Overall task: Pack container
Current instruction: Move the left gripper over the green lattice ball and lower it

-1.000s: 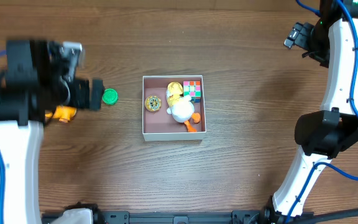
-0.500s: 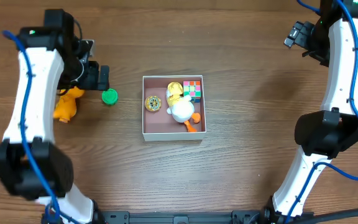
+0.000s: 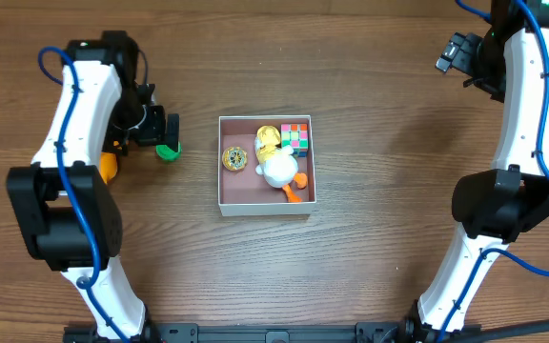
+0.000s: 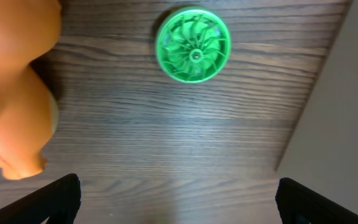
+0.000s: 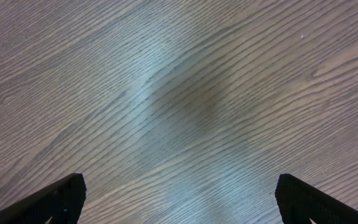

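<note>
The container (image 3: 246, 189) sits unmoved; the left gripper (image 4: 179, 202), jaws spread wide, has swung in above the green disc (image 4: 193, 45), while the right gripper (image 5: 179, 202) stays put, equally spread.

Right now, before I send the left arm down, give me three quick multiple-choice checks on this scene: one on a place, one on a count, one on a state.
1. Where is the green finned disc?
A) inside the container
B) on the table, left of the container
C) at the table's right edge

2. How many toys lie on the table outside the container?
A) one
B) two
C) four

3. How is the left gripper?
A) open, holding nothing
B) shut on the green finned disc
C) clamped on the container's wall

Answers:
1 B: the disc sits on bare wood, left of the box wall.
2 B: only the green finned disc and the orange toy lie outside.
3 A: its fingers stand wide apart, and the disc lies free on the table beyond them.
</note>
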Controlling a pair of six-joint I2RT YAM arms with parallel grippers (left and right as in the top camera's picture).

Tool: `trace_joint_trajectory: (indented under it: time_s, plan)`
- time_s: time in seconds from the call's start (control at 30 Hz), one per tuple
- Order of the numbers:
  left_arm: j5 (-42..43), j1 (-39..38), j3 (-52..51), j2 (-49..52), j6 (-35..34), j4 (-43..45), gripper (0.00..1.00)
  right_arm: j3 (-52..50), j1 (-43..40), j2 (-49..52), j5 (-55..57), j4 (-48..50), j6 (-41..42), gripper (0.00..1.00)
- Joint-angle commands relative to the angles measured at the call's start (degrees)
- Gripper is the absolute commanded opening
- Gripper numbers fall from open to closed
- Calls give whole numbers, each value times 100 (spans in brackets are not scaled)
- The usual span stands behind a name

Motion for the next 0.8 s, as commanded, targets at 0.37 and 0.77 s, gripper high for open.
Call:
trace_joint_trajectory:
  time_s: [0.37, 0.77]
  plan:
    - [-358, -356, 55, 140, -490, 824, 100, -15, -9, -125, 83, 33, 26, 100]
    - [-232, -389, 52, 918, -640, 811, 100, -15, -9, -125, 83, 35, 26, 100]
